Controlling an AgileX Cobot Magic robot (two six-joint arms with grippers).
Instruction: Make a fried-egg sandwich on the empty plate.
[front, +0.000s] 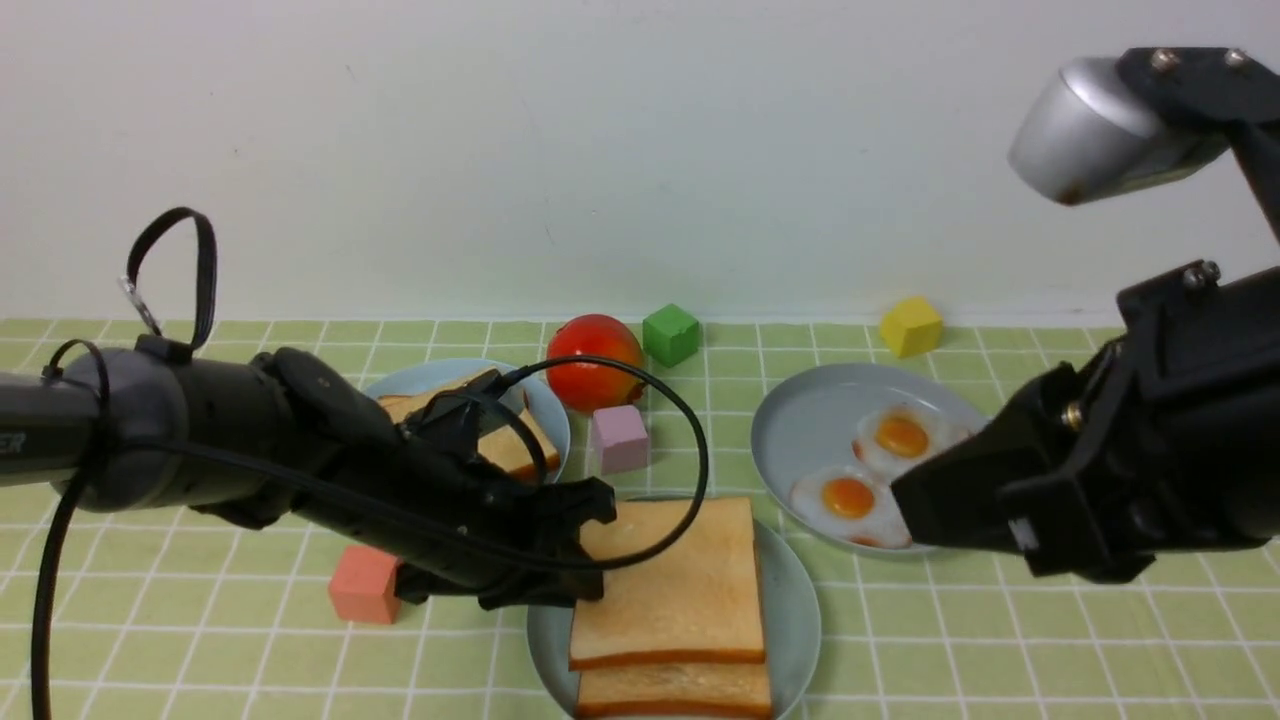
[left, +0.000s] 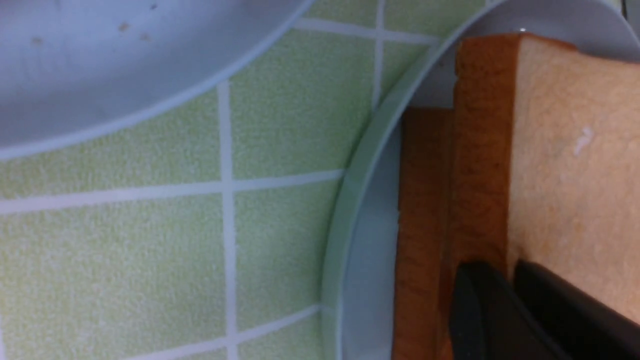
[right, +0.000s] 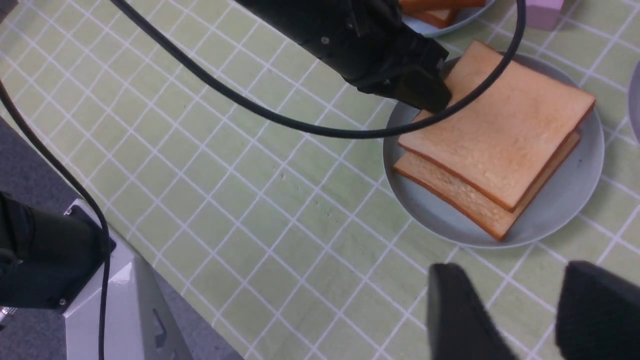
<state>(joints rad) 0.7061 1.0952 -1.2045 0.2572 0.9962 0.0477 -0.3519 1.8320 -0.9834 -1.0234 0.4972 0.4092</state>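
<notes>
The sandwich (front: 668, 600) sits on the near plate (front: 795, 610), its left edge right at the left fingers (left: 500, 315). They pinch it. The right fingers (right: 460, 310), spread and holding nothing, hang apart to its right.

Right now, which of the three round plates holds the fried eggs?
The grey-blue round plate on the robot's right, carrying two fried eggs; the near mint plate and far-left plate show only toast.
</notes>
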